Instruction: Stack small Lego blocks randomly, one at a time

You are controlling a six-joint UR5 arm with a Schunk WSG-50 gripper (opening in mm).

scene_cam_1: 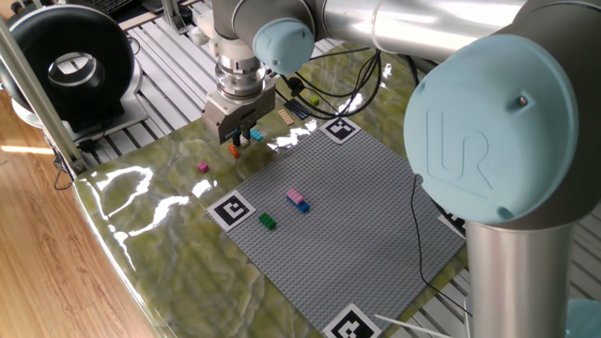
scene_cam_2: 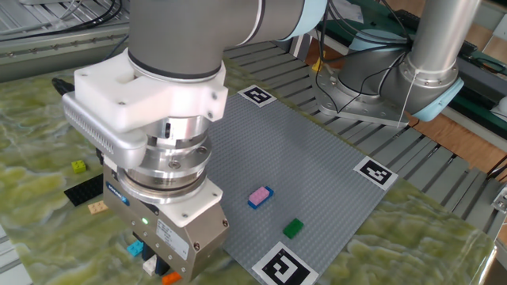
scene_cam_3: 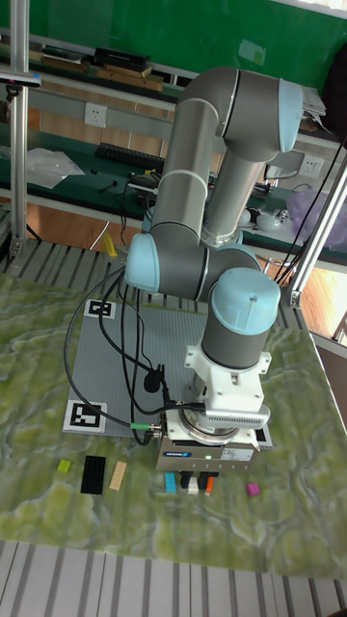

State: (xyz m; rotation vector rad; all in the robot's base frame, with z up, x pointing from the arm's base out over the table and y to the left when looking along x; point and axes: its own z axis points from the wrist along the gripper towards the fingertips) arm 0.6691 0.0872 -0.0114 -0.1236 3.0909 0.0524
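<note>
Off baseplate edge, gripper (scene_cam_3: pixel 202 479) sits low over white block (scene_cam_1: pixel 234 149), cyan block (scene_cam_3: pixel 171 481) just beside. Can't tell jaw gap or grip. Pink-on-blue stack (scene_cam_1: pixel 297 199) and green block (scene_cam_1: pixel 268 222) on baseplate (scene_cam_1: pixel 357 207), likely stacking targets.

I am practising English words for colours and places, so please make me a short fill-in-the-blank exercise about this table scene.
1. On the grey baseplate, a pink block sits on top of a ____ block.
2. The loose block alone on the baseplate, nearest a marker tag, is ____.
3. The block directly under the gripper is ____.

Missing words: blue; green; white
</note>
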